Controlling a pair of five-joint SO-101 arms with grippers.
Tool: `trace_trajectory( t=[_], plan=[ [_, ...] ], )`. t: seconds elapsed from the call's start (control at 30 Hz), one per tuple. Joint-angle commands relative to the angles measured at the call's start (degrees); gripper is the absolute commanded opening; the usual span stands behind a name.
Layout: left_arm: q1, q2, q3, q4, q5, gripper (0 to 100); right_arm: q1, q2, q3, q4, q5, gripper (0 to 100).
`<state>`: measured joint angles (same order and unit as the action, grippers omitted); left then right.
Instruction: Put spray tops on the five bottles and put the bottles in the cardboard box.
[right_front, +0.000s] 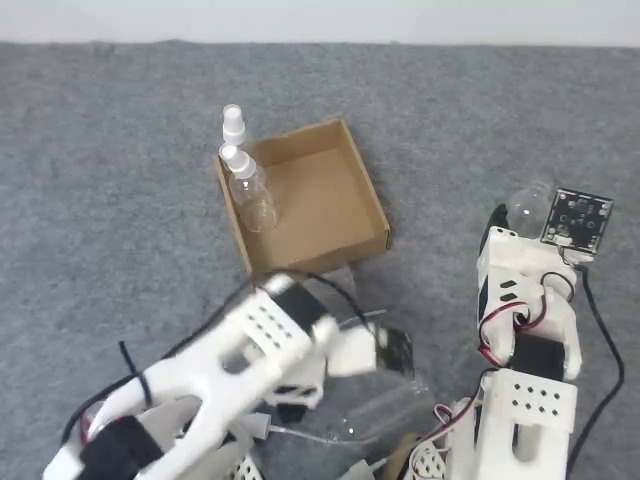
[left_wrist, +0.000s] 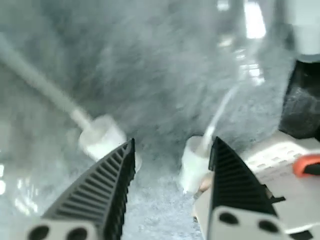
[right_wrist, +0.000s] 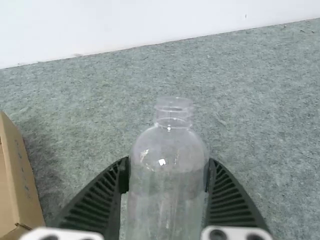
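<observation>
Two capped bottles lie in the cardboard box along its left wall. Right of the box, an uncapped bottle sits gripped in the right end effector. In front of the box, two spray tops lie on the worktop by the spread left end effector.

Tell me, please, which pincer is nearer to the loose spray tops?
Left. The left pincer is open just above the spray tops; the right pincer is apart, shut on an uncapped bottle.

grey carpet bears cardboard box, spray tops.
</observation>
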<state>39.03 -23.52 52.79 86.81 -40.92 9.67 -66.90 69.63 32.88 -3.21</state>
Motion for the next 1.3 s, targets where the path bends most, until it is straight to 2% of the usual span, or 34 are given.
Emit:
trace_trajectory(
  t=[0.0, 0.17, 0.47, 0.63, 0.73, 0.93, 1.27],
  plan=[
    [8.9, -0.1, 5.1, -7.0, -0.9, 23, -0.6, -1.2, -0.9, -1.3, -0.1, 10.6],
    [9.9, 0.0, 9.6, -14.0, 1.1, 23, -0.6, -1.2, -0.9, -1.4, -0.1, 10.6],
    [9.7, 0.0, 10.9, -15.3, 1.4, 22, -0.6, -1.2, -0.9, -1.4, -0.1, 10.6],
    [4.0, 0.0, 10.9, -15.3, 1.0, 14, -0.6, -1.2, -0.9, -1.4, -0.1, 10.6],
    [0.8, 0.0, 11.0, -14.8, -2.7, 11, -0.6, -1.2, -0.9, -1.4, -0.1, 10.6],
    [-3.5, -0.1, 9.5, -9.8, -8.1, 1, -0.6, -1.2, -0.9, -1.4, -0.1, 10.6],
    [-15.0, -0.5, -3.2, 1.0, -8.7, 1, -0.6, -1.2, -0.9, -1.4, -0.1, 10.6]
  ],
)
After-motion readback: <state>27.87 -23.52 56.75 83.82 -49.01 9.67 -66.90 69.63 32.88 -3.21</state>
